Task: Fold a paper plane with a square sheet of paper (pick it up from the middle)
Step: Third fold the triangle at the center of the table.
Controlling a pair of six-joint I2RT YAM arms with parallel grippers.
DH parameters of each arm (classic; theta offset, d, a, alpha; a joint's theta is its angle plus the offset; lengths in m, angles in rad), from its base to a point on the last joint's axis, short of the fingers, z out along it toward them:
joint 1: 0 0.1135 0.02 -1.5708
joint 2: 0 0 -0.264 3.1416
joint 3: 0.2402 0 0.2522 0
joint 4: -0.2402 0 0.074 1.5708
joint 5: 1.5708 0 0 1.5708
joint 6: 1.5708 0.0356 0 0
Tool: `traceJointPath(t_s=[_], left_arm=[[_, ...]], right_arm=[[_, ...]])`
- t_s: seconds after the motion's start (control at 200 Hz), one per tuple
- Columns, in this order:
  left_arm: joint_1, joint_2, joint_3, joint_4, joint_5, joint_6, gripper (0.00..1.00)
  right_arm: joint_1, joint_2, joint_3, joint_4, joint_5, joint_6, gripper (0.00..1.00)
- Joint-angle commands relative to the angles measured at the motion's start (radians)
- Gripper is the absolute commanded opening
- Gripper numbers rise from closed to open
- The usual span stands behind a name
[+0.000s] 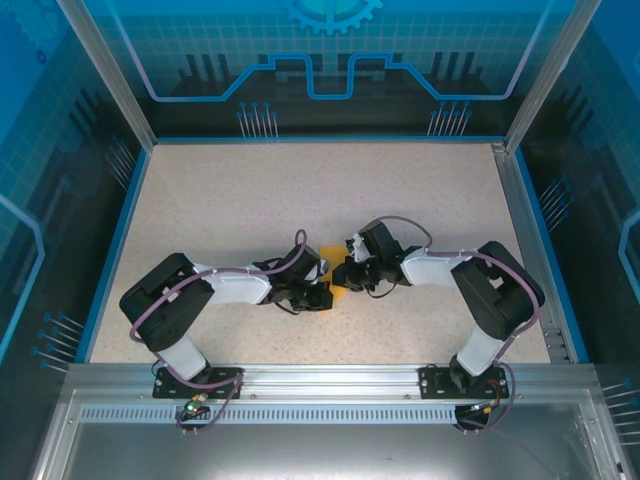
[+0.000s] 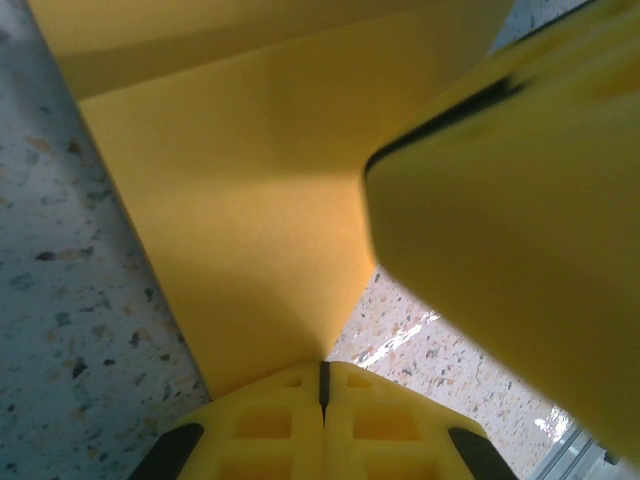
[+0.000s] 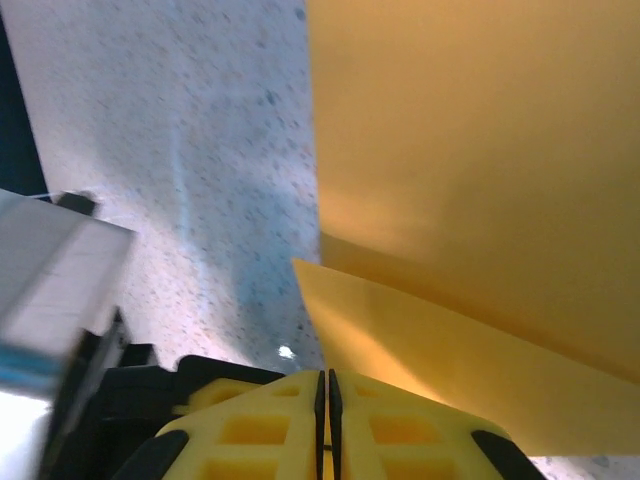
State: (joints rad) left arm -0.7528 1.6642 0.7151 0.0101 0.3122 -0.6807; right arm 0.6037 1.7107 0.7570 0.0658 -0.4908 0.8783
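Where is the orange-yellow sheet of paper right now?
In the top view the orange-yellow sheet of paper is mid-table, partly folded, between the left gripper and the right gripper, whose tips both meet its edges.

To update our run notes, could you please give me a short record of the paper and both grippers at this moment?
item: square sheet of paper, orange-yellow, creased, with overlapping layers
position: mid-table, between the two gripper tips
left gripper: shut, pinching a pointed corner of the paper
right gripper: slightly open, with a paper flap's edge running into its fingertips
progress: partly folded, not yet a dart shape
lifted or flat: cannot tell
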Motion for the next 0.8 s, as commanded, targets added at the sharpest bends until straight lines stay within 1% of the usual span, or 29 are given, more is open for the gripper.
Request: traceJointPath(t_s=[0.0,0.26,0.4,0.57,0.79], left_arm=[[-0.004,0.012,-0.026,-0.052,-0.030,-0.001,0.02],[-0.003,0.002,-0.039,-0.058,-0.047,0.011,0.02],[-0.004,0.006,-0.044,-0.061,-0.042,0.018,0.01],[-0.005,0.008,-0.056,-0.053,-0.041,0.017,0.01],[-0.004,0.009,-0.058,-0.048,-0.038,0.014,0.01]], right_arm=[[0.006,0.044,-0.023,0.019,-0.004,0.005,0.13],[-0.028,0.068,-0.025,0.034,0.041,-0.008,0.13],[-0.072,0.067,-0.034,0.073,0.016,-0.005,0.14],[-0.109,0.054,-0.032,0.066,0.009,-0.036,0.15],[-0.166,0.080,-0.039,0.077,-0.007,-0.069,0.15]])
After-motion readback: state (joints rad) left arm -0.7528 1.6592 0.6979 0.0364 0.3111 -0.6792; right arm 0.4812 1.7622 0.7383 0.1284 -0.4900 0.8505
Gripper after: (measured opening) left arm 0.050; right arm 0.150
